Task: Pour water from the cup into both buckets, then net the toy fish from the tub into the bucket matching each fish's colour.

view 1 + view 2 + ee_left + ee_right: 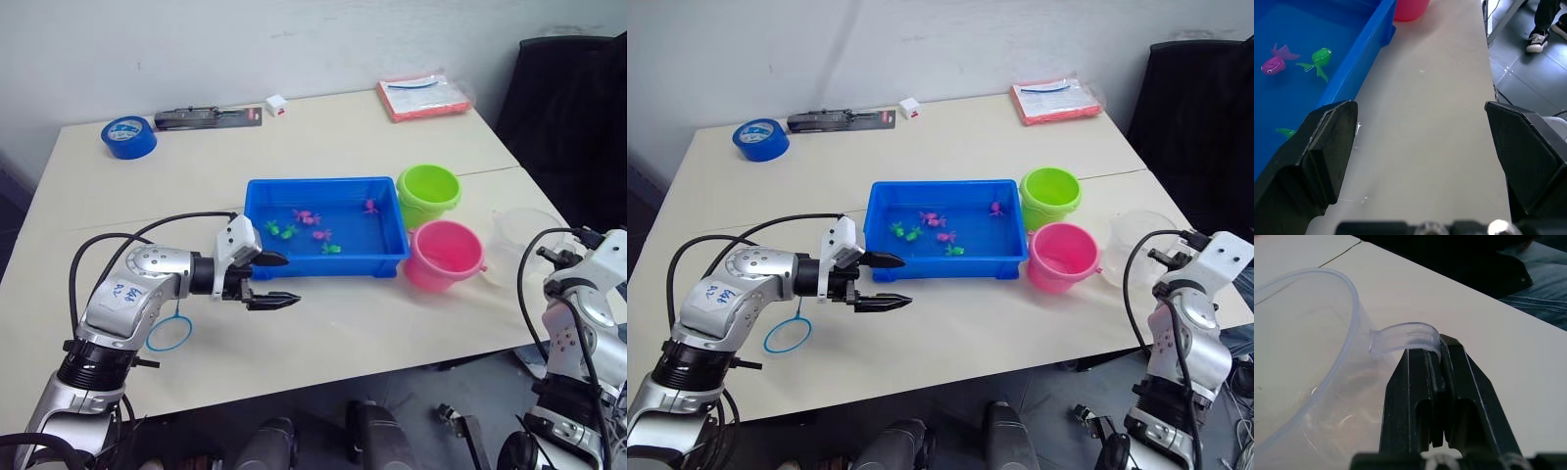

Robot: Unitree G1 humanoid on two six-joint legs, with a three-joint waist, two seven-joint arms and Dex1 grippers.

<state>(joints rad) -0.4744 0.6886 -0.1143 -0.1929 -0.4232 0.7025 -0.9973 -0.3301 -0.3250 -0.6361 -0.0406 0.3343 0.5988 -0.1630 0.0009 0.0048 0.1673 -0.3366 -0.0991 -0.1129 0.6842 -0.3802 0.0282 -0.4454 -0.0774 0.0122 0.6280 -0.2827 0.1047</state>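
The right gripper (1436, 364) has its 2 fingers pressed together on the handle of the clear cup (1138, 245), which stands on the table (343, 127) just beside the pink bucket (443, 256). The handle is thin and smooth, so the cup could slip or tip as it is lifted, and water could spill on the table. The green bucket (428, 193) touches the blue tub (323, 264), and both buckets stand close together, so a wobbly pour could miss. The left gripper (277, 280) is spread wide with nothing in it, just beside the tub. Small pink and green toy fish (305, 216) lie in the tub. A blue ring net (788, 335) lies by the left arm. A blue tape roll (128, 136) sits well apart at the back.
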